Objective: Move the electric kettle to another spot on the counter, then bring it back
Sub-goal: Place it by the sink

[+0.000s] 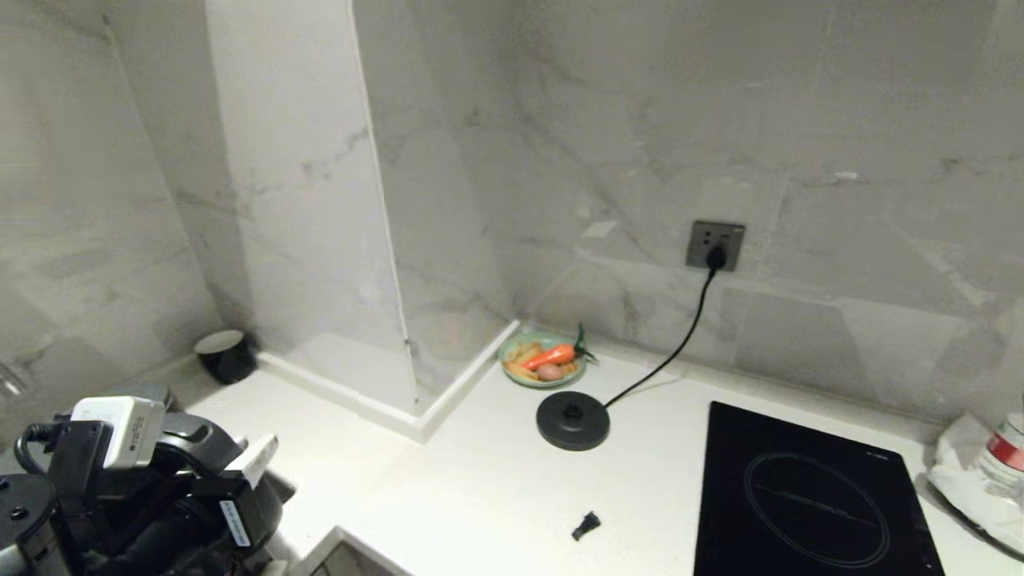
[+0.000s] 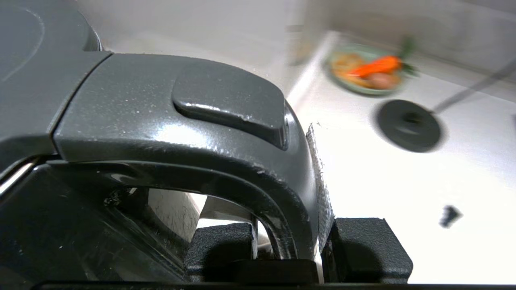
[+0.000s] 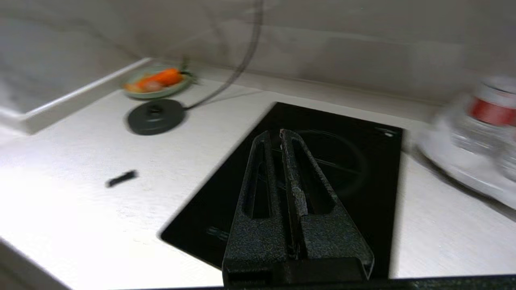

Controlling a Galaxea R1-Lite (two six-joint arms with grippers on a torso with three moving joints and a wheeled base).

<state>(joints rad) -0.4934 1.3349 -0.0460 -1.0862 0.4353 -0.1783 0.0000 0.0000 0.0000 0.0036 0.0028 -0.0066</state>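
The left gripper (image 2: 292,241) is clamped on the upright part of the electric kettle's (image 2: 161,133) loop handle, one finger (image 2: 219,245) inside the loop and one outside. The kettle is at the near left of the counter (image 1: 496,480), mostly hidden behind the left arm in the head view. Its round base disc (image 1: 573,419) lies well off to the right and farther back, beside a green plate (image 1: 543,359), so any return likely runs that way. The right gripper (image 3: 282,139) hangs pressed together and empty above the cooktop (image 3: 363,161).
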